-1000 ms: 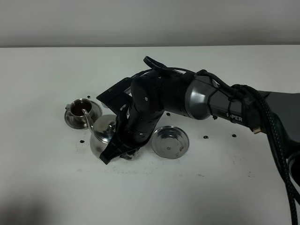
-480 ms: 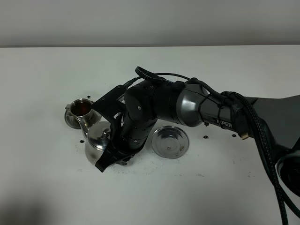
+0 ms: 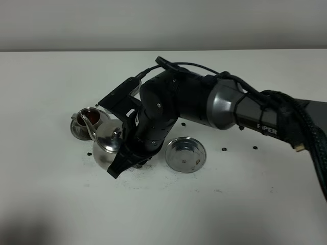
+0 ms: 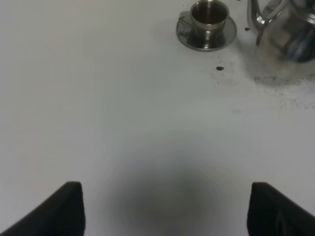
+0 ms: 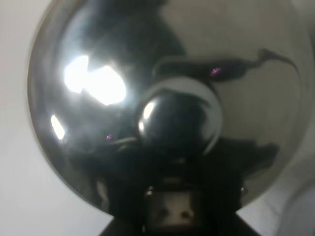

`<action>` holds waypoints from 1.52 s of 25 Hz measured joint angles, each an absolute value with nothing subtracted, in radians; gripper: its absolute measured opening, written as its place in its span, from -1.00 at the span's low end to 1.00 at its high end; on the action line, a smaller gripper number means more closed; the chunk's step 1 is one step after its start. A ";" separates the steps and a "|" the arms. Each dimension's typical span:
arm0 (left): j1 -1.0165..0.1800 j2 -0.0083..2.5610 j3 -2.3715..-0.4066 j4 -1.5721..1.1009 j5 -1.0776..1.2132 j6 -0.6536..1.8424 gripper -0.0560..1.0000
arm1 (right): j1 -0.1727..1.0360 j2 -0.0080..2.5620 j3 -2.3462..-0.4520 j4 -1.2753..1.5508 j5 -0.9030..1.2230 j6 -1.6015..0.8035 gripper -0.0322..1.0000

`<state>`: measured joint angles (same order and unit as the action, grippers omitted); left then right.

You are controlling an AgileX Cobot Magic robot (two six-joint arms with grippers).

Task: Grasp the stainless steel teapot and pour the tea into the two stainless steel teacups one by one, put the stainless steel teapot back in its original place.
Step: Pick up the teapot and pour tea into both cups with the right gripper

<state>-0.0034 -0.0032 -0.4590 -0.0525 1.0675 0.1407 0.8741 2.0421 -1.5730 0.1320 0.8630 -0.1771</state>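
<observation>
The stainless steel teapot [image 3: 108,145] hangs low over the table, tilted, its thin spout reaching to the rim of a teacup [image 3: 90,117]. That teacup stands on its saucer at the left and holds dark tea. My right gripper [image 3: 125,161] is shut on the teapot's handle side, and the handle itself is covered. The right wrist view is filled by the teapot [image 5: 162,98] lid and knob. The other teacup is out of sight. In the left wrist view the teacup [image 4: 206,19] and teapot [image 4: 288,37] sit far off, and my left gripper [image 4: 165,211] is open and empty.
A flat round steel saucer [image 3: 185,154] lies bare just right of my right arm. Dark specks and crumbs dot the white table [image 3: 168,204] around the pot and saucer. The bulky black right arm [image 3: 225,107] spans from the right edge to the middle.
The teapot dipped down and left half a second ago, then came back up slightly toward the teacup. The right wrist turned with it. The teacup and the bare saucer have not moved.
</observation>
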 joint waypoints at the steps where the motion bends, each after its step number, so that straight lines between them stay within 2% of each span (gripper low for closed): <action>1: -0.003 -0.003 -0.459 -0.053 1.068 0.141 0.36 | 0.868 2.029 -1.573 0.119 0.876 -0.177 -0.60; 8: -0.003 -0.003 -0.459 -0.053 1.068 0.141 0.36 | 0.760 1.994 -1.580 -0.019 0.960 -0.200 -0.60; 18: -0.003 -0.003 -0.459 -0.053 1.068 0.141 0.36 | 0.626 1.994 -1.701 -0.074 1.081 -0.542 -0.60; 28: -0.003 -0.003 -0.459 -0.053 1.068 0.140 0.36 | 0.587 2.010 -1.714 -0.090 1.062 -0.942 -0.60; 38: -0.003 -0.003 -0.459 -0.053 1.068 0.140 0.36 | 0.584 2.148 -1.894 -0.200 1.069 -0.991 -0.60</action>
